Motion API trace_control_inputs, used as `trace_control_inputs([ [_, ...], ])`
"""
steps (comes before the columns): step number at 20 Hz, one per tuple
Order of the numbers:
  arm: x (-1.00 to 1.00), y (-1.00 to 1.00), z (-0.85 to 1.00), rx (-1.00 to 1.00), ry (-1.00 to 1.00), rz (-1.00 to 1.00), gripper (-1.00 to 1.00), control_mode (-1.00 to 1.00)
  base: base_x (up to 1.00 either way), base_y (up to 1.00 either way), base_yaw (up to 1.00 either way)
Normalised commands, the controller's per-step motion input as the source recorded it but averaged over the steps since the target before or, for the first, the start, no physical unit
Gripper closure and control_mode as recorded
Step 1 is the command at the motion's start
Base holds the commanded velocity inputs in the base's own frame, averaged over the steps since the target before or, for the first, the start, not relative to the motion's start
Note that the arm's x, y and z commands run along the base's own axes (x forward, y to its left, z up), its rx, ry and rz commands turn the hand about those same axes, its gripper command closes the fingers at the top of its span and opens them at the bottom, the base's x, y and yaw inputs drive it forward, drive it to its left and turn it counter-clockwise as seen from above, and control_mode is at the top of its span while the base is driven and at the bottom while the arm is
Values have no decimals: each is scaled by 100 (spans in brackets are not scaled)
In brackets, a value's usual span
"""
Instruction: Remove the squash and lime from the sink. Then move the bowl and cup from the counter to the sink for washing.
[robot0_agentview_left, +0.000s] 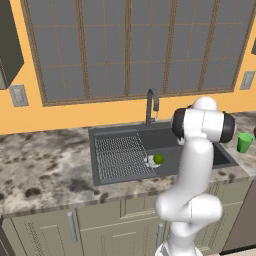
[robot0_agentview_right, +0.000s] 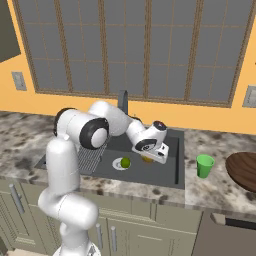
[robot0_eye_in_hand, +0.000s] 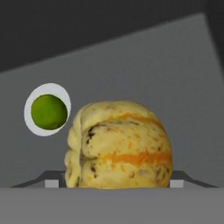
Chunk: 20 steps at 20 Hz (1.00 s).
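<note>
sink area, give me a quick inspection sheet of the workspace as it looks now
surface: speckled stone counter around a dark grey sink with ribbed drainboard.
job's things: squash in the basin, right at the gripper; lime on the silver drain; cup upright on the counter right of the sink; bowl beyond it at the frame edge.
clutter: nothing seen.
grippers: gripper lowered into the basin over the squash; open or shut cannot be told.
cables: nothing seen.
surroundings: faucet, big window, orange wall, cabinets below.

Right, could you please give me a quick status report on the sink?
Gripper down in the sink, over squash; fingers' state unclear. Lime on drain. Cup, bowl on counter.
</note>
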Motion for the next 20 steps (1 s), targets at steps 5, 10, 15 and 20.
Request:
trace_control_inputs([
  [5, -36, 0, 56, 0, 1, 11, 100, -100, 0, 0, 0],
  [10, -38, 2, 54, 0, 5, 11, 100, -100, 0, 0, 0],
  [15, -43, 10, 48, 0, 0, 11, 100, -100, 0, 0, 0],
  [20, -47, 14, 45, 0, 0, 10, 100, -100, 0, 0, 0],
])
